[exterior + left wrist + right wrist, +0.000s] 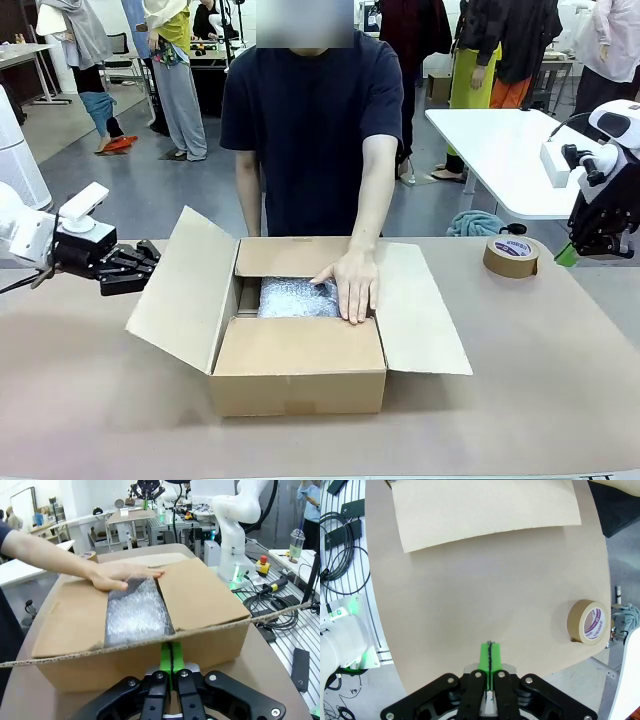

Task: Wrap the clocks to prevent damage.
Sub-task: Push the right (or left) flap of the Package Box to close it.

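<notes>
A person's hand (350, 285) presses bubble wrap (288, 298) inside the open cardboard box (298, 380). The left gripper (171, 656), beside the box, and the right gripper (490, 656) are both pinched together, empty.

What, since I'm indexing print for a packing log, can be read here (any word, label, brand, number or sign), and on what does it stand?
No text can be read in full.
Tape roll: round white label with purple print, too small and blurred to read.
Cardboard box: no print on the faces and flaps that show.
</notes>
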### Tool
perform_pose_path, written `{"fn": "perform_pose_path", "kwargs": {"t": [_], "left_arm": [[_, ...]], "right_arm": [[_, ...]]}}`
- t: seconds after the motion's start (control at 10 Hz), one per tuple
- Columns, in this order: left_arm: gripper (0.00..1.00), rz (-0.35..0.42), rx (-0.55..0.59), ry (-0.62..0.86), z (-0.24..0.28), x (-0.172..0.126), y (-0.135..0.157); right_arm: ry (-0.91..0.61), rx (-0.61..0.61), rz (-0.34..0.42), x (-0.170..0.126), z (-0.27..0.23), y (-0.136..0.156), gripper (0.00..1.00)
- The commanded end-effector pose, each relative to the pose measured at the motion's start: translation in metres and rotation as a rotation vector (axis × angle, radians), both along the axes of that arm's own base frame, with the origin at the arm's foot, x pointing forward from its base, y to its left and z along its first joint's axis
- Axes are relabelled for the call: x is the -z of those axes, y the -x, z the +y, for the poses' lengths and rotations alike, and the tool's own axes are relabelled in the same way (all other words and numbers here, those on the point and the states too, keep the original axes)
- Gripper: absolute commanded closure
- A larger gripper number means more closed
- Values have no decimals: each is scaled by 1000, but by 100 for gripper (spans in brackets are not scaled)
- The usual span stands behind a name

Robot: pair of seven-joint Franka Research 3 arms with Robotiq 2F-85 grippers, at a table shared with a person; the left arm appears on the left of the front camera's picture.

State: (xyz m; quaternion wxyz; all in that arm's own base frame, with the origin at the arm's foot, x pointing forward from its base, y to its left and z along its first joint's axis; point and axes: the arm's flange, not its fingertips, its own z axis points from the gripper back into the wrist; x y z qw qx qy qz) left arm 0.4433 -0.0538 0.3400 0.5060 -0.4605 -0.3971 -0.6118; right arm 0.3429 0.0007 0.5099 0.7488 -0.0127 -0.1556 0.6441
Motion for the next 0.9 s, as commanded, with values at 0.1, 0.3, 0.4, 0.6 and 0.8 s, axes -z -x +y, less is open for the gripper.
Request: {"fn": "perform_pose_path", "kwargs": {"t": [0.1, 0.3, 0.4, 0.6, 0.8], "left_arm": [[100, -80, 18, 8, -27, -12, -5], [100, -86, 42, -18, -47, -13, -10], [100, -87, 41, -30, -55, -12, -15], [100, -78, 20, -64, -71, -4, -30], [100, -54, -1, -90, -83, 6, -45]], "right_arm": [[-14, 9, 6, 1, 1, 0, 99], [-14, 9, 6, 1, 1, 0, 99], [-14, 9, 6, 1, 1, 0, 99], [-14, 9, 6, 1, 1, 0, 99], [-14, 9, 6, 1, 1, 0, 99]]}}
